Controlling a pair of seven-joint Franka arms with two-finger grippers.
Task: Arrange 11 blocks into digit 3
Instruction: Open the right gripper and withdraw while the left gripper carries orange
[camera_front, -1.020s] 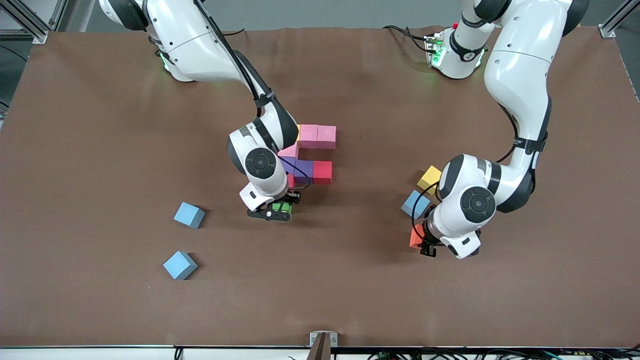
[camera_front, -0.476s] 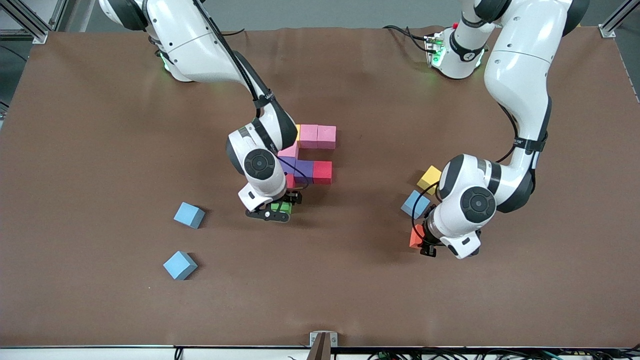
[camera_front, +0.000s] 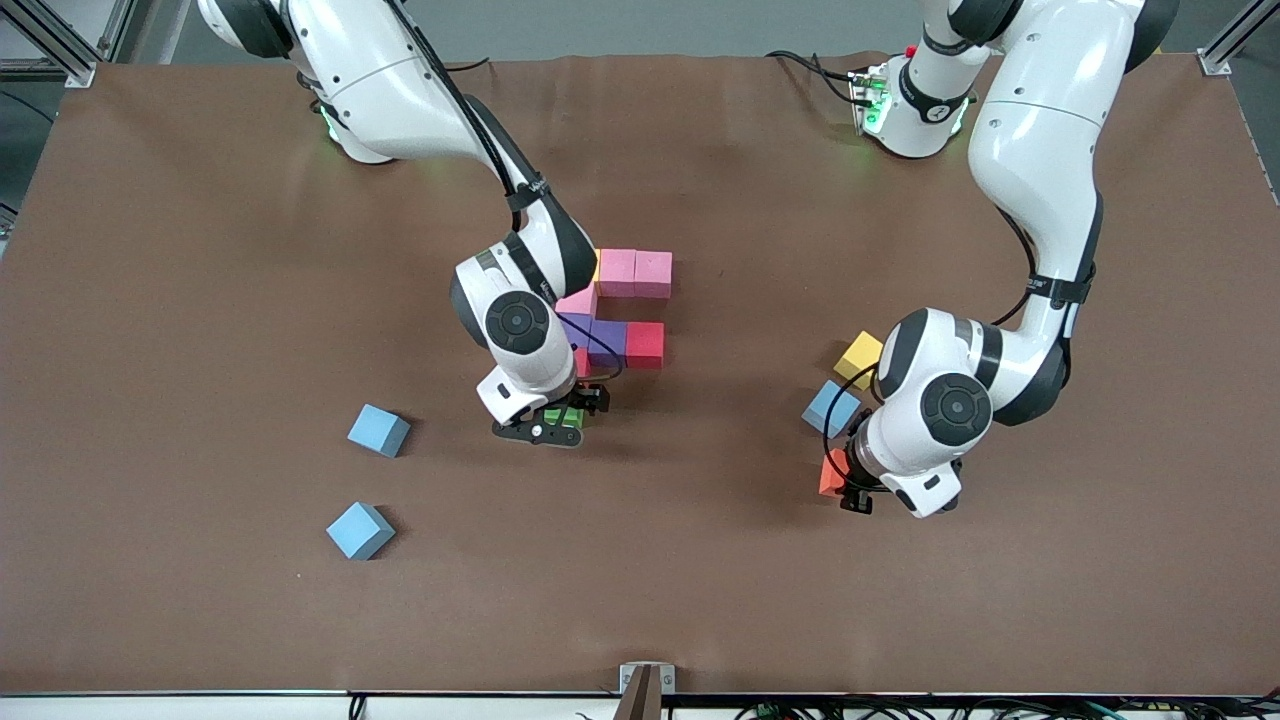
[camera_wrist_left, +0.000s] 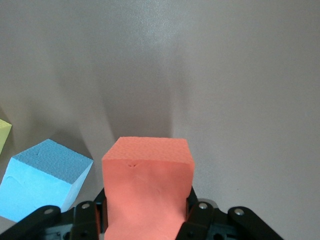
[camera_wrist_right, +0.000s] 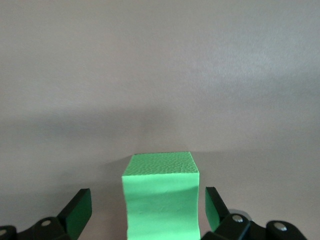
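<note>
Right end effector (camera_wrist_right: 148, 212) has released green block (camera_wrist_right: 160, 197); open table (camera_front: 700, 560) nearby.

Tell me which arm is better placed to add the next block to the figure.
Probably the left. The left gripper is shut on an orange block. The right gripper stands open around the green block at the figure, so it has nothing to place.

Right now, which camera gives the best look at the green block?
The right wrist view: the green block fills its middle, standing free between the open right gripper. The front view shows only a green sliver under that gripper. The left wrist view doesn't show it.
</note>
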